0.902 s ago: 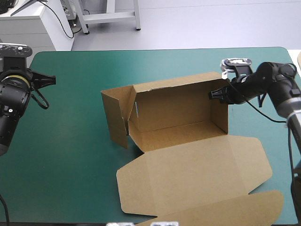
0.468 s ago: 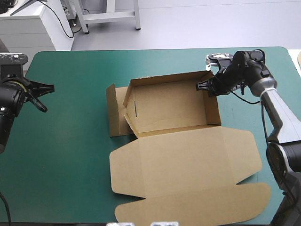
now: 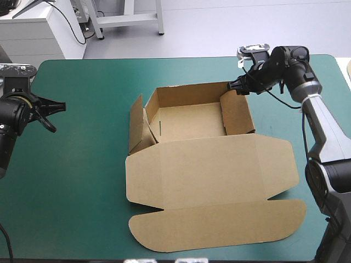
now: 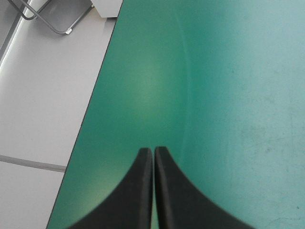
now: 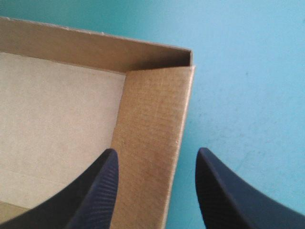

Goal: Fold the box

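Box [image 3: 189, 123]: long axis across table [image 3: 82, 164]. Right gripper [image 5: 157, 151]: fingers spread, straddling its right end wall, apparently without contact. Left gripper [image 4: 153, 151]: pressed together, well apart.

Likely a lab: teal-green covered table [image 3: 82, 153], white cabinet [image 3: 30, 30] with cables [image 3: 73, 24], metal stand legs [image 3: 129, 17] beyond.

High cam: above/behind, facing forward-down, far enough for the whole bench [image 3: 82, 181]; left wrist cam: close over bare teal-green cover [image 4: 214, 95] by a bench edge; right wrist cam: close on the box [image 5: 152, 119] far-right corner, shared with high.
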`<state>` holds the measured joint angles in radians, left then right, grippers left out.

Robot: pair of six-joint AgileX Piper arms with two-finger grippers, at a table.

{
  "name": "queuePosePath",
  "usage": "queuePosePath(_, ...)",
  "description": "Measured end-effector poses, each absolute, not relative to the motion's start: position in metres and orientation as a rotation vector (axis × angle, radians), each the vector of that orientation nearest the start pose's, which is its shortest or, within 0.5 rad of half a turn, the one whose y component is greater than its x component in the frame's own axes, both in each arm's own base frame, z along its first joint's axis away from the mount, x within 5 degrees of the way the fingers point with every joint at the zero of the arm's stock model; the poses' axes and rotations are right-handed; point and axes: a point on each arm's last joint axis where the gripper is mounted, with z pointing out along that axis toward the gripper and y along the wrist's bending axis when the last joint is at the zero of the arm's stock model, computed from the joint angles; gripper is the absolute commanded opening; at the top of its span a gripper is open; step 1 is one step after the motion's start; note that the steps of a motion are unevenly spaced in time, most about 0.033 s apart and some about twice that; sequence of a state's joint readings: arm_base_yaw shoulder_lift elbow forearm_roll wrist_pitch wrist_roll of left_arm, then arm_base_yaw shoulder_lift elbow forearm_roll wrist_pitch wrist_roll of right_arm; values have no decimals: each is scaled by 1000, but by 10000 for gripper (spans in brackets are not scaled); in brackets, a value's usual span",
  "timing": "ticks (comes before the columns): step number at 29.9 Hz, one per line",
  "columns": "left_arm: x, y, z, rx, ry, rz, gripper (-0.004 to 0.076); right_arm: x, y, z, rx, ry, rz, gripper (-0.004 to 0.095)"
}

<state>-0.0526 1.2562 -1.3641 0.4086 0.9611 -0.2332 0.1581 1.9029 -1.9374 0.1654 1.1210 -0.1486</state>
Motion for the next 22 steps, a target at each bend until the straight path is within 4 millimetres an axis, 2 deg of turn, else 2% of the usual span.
queuePosePath(4,257,16,416,-98,2273,356,-8,412,78,379,-397,2505,192,470)
queuePosePath(9,256,16,416,-98,2274,356,-8,408,77,382,-402,2537,186,470)
queuePosePath(14,256,16,416,-102,2284,359,-8,417,79,368,-398,2576,190,470)
queuePosePath(22,255,17,415,-105,2295,362,-8,440,82,322,-383,2685,199,470)
